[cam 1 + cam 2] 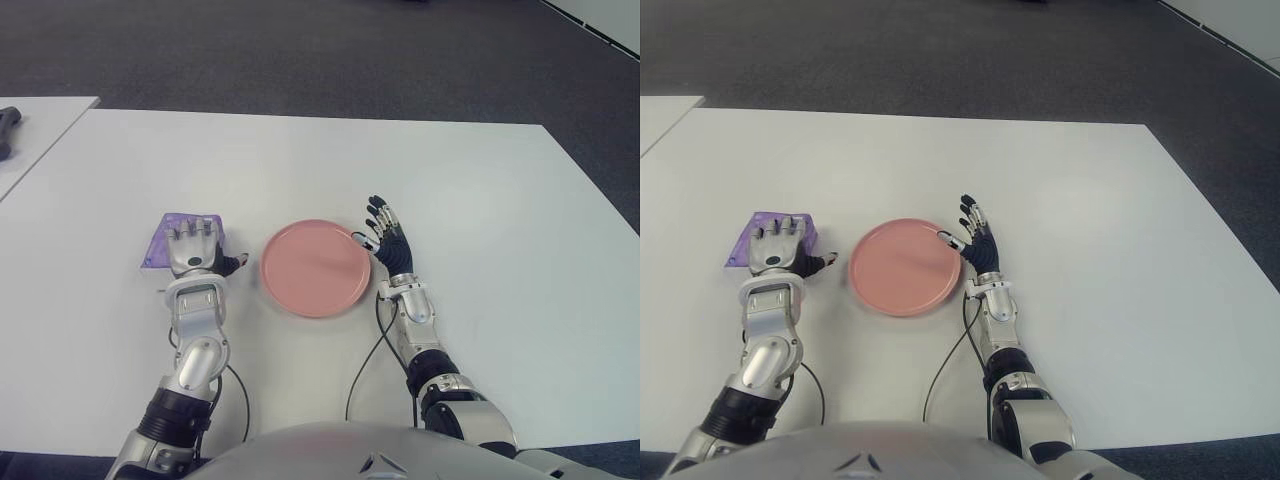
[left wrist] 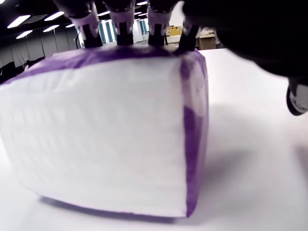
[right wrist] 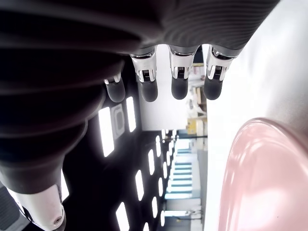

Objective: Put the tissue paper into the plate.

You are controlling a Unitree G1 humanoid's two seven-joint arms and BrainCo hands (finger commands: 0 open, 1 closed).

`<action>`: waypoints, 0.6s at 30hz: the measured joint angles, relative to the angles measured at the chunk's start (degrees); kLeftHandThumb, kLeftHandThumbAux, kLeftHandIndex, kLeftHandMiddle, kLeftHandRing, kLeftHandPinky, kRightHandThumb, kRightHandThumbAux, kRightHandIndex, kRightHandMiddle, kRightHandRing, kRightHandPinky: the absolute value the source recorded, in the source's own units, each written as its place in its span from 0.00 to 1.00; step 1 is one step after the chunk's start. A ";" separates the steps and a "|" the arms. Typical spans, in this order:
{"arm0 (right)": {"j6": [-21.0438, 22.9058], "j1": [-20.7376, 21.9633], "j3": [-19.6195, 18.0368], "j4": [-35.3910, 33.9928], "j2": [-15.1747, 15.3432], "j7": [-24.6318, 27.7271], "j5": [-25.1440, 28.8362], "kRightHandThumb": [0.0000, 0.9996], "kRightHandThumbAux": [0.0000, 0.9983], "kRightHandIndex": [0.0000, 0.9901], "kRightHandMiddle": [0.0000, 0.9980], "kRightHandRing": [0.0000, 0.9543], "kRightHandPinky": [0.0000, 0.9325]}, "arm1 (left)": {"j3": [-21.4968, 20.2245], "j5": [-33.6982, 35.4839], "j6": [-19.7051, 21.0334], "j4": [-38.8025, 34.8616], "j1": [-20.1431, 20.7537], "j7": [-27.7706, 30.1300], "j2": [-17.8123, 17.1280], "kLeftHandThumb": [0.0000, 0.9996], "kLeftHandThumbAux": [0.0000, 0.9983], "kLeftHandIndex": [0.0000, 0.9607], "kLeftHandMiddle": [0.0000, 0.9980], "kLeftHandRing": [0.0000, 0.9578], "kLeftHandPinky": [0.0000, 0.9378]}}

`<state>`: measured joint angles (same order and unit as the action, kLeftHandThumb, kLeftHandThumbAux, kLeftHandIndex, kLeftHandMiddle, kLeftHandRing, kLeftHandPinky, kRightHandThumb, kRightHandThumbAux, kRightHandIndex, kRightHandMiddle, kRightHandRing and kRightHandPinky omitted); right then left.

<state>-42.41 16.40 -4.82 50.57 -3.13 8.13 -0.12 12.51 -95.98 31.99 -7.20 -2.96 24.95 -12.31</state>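
Spanning grey carpet, white table (image 1: 480,200) bears pink plate (image 1: 316,268).

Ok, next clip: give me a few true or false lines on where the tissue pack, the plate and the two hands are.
1. The tissue pack lies in the plate. False: it sits on the table, to the left of the pink plate.
2. The left robot hand is over the tissue pack. True.
3. The right robot hand holds the tissue pack. False: it is open and empty, beside the plate's right edge.
4. The plate has nothing in it. True.
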 measured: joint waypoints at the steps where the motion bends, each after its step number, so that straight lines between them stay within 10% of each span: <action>1: 0.00 0.05 -0.07 0.09 0.01 0.02 0.00 0.08 0.71 0.04 0.02 0.00 0.05 | 0.00 -0.21 0.04 -0.04 -0.06 0.00 -0.31 0.00 0.25 0.00 0.00 0.00 0.00; 18: 0.00 0.68 -0.62 0.91 0.24 0.61 0.04 0.08 0.71 0.04 0.02 0.00 0.05 | -0.04 -3.17 -0.57 -10.98 -4.11 1.26 -2.77 0.00 0.28 0.00 0.00 0.00 0.00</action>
<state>-42.42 17.08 -5.44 51.47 -2.89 8.74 -0.07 12.47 -99.15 31.43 -18.18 -7.07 26.21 -15.08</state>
